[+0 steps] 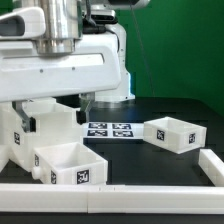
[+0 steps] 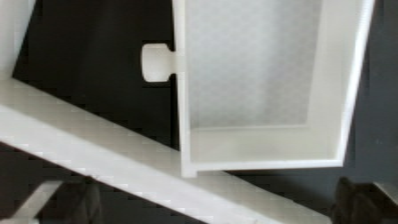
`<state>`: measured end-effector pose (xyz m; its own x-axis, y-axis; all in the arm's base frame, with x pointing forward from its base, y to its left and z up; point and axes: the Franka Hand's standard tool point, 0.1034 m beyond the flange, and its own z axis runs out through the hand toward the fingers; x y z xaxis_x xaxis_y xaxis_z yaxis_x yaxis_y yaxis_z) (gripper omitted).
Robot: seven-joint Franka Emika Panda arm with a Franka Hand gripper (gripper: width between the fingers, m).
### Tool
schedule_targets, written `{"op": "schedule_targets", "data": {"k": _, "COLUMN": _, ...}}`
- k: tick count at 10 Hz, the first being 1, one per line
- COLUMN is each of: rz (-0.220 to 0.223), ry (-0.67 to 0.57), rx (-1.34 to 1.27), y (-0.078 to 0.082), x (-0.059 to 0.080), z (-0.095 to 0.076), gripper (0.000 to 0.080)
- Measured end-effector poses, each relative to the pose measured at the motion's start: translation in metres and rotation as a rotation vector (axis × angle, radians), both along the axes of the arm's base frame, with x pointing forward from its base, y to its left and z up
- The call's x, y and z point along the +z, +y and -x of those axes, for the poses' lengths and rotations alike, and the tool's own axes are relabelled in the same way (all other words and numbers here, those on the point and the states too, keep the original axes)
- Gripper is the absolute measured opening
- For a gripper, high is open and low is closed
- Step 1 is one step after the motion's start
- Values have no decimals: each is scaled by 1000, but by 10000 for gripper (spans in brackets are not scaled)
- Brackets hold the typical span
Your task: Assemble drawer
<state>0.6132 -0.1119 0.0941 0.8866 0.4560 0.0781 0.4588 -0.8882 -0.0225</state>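
exterior view: the gripper [image 1: 84, 105] hangs under the big white arm, and its jaws are wide open. the drawer's housing [image 1: 20, 132] stands just beside and below it, toward the exterior view's left. the near tray [image 1: 70, 165], tag facing the camera, sits below and in front of the gripper, apart from it. the far tray [image 1: 175, 132] lies well off toward the exterior view's right, and the marker board [image 1: 108, 129] lies flat on the black table [image 1: 150, 160] between the gripper and that tray. a white rail [image 1: 150, 188] runs along the table's front.

wrist view: the two dark fingers [image 2: 59, 203] stand wide apart with nothing between them. just ahead of them lies an open-top tray [image 2: 267, 80], round knob [image 2: 160, 62] on its side; which tray, i cannot tell. the rail [image 2: 80, 135] slants beside it.
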Motion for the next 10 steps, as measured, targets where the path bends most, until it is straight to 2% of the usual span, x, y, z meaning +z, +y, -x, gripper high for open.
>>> {"op": "schedule_targets", "data": {"k": 3, "rz": 0, "ry": 1, "rx": 0, "y": -2, "x": -1, "z": 1, "gripper": 649}}
{"op": "schedule_targets", "data": {"k": 4, "rz": 11, "ry": 0, "rx": 24, "y": -11, "x": 5, "z": 6, "gripper": 649}}
{"op": "schedule_targets", "data": {"k": 6, "rz": 43, "ry": -31, "rx": 33, "y": -40, "x": 42, "z": 19, "gripper": 649}}
{"op": "schedule_targets", "data": {"k": 7, "rz": 53, "ry": -36, "rx": 12, "y": -52, "x": 51, "z": 33, "gripper": 649}}
{"op": "schedule_targets", "data": {"k": 8, "rz": 57, "ry": -42, "rx": 2, "y": -54, "x": 55, "z": 43, "gripper": 649}}
{"op": "schedule_targets", "data": {"k": 10, "rz": 55, "ry": -37, "rx": 10, "y": -51, "x": 50, "z": 40, "gripper": 649}}
